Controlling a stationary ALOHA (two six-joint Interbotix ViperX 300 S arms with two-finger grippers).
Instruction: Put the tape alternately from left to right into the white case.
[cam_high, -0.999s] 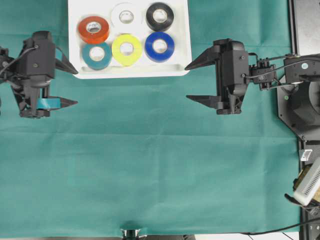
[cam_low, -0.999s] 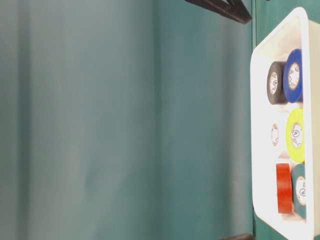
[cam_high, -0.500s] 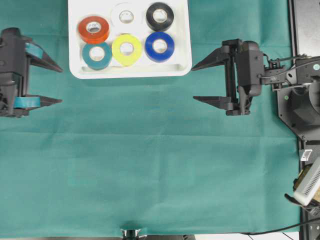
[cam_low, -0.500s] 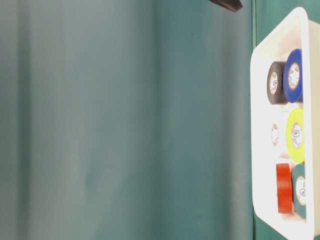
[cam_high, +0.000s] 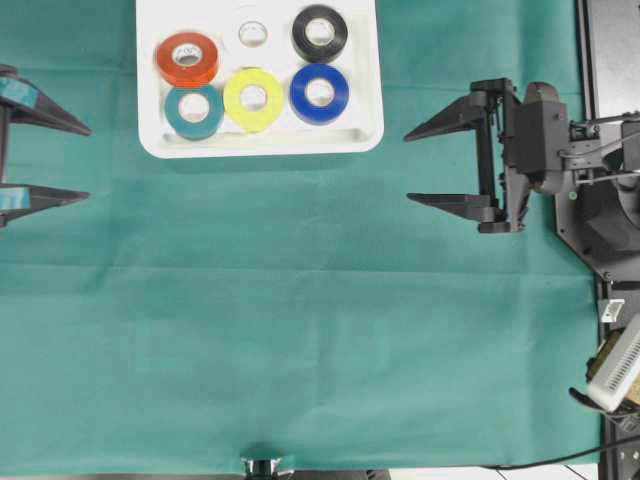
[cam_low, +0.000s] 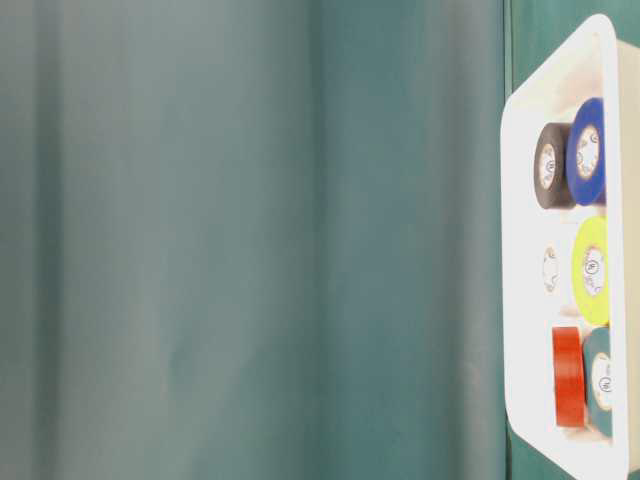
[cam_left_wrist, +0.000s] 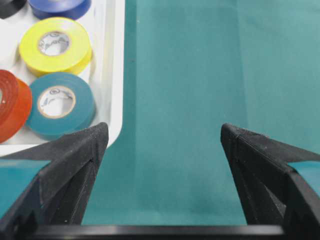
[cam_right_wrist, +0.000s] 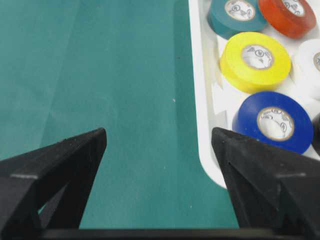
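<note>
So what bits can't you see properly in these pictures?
- Left gripper: overhead view's left edge cuts off all but its open fingers.
- White roll: blends into the white case, so its outline is hard to trace.
- Black roll: left wrist view's top edge cuts it.
- Labels on the cores: too small to read.
- Table-level view: neither gripper shows.

White case (cam_low: 520, 250) at right edge on green cloth (cam_low: 250, 250), holding black (cam_low: 548, 166), blue (cam_low: 587, 152), yellow (cam_low: 592, 270), orange-red (cam_low: 567, 376) tape rolls
</note>
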